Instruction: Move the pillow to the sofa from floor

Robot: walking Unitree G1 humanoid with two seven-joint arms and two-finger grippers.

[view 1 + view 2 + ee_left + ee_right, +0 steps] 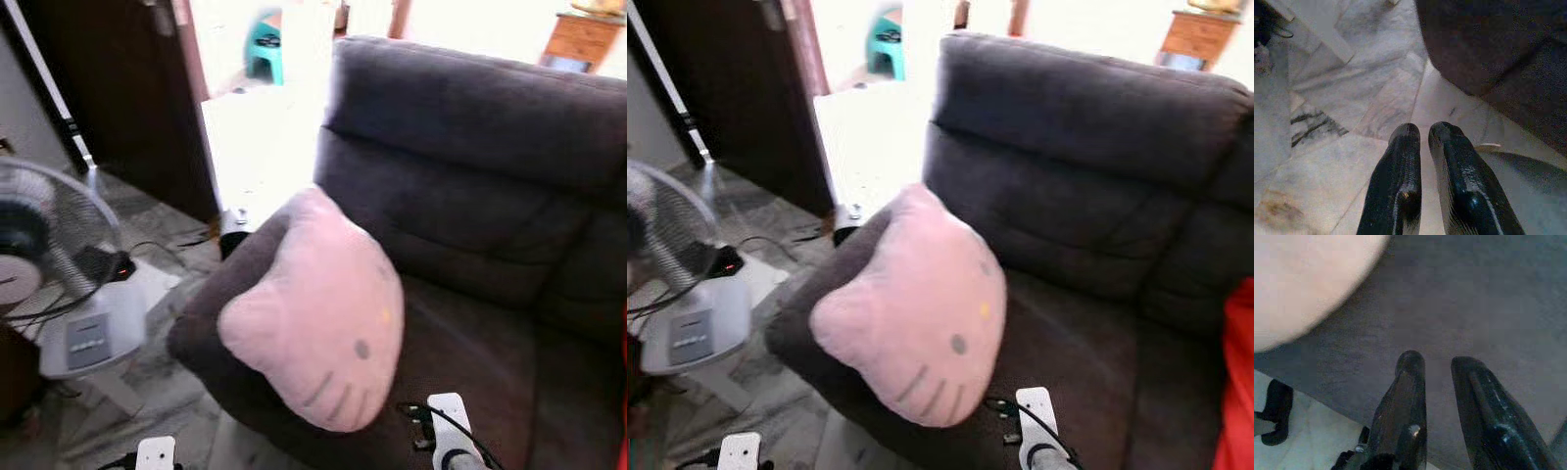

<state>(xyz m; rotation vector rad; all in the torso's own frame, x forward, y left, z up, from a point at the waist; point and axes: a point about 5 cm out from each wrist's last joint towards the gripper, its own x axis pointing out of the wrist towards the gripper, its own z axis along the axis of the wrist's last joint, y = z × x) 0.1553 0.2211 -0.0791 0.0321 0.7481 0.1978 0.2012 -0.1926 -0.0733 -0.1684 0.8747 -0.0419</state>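
Observation:
A pink cat-face pillow (318,323) leans on the dark grey sofa (470,147), propped over the seat's left front corner against the armrest. Its pale edge shows in the right wrist view too, as the pillow (1303,284). My right gripper (1439,360) hovers open above the sofa seat (1474,308), just beside the pillow, with nothing between its fingers. My left gripper (1424,128) hangs low over the marble floor (1352,98) beside the sofa's base, fingers shut and empty. Both wrists peek in at the bottom of the eye views.
A standing fan (49,255) with a grey base stands on the floor to the left, with cables and a power strip (108,264) near it. A dark door (108,88) lies behind. A red thing (1236,382) sits at the sofa's right edge.

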